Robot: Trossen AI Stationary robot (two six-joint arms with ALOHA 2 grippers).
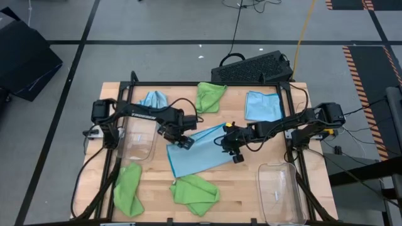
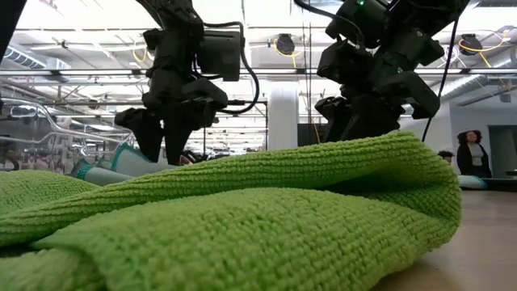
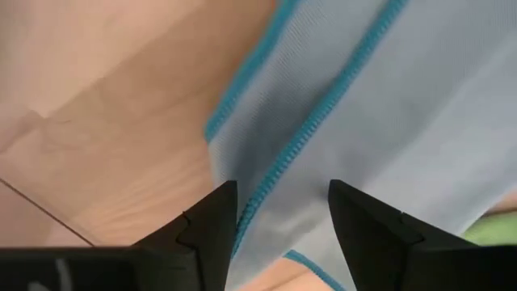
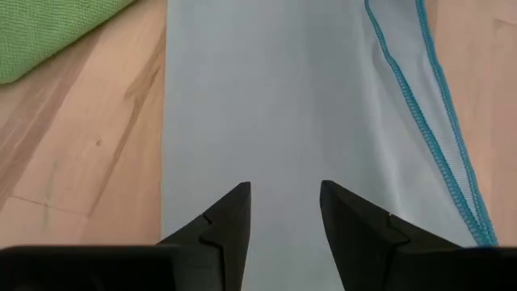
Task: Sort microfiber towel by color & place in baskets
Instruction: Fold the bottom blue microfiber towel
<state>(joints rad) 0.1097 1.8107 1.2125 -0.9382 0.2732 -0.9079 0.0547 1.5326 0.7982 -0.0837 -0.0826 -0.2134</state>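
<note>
Right up against my low camera lay a lime green towel (image 2: 266,218), filling the near edge of the wooden table (image 1: 239,179). Everything else I placed off the big light blue towel (image 1: 198,152) spread flat mid-table. Beside it to the left stood one clear basket (image 1: 139,139), and off its near right corner the other basket (image 1: 281,191). A crumpled blue towel (image 1: 154,98), a green one (image 1: 209,96) and a flat blue one (image 1: 262,105) lay beyond it. My left gripper (image 1: 184,142) hovered over its left hemmed edge, fingers apart, holding nothing; my right gripper (image 1: 233,152) sat over its right edge, fingers apart too.
</note>
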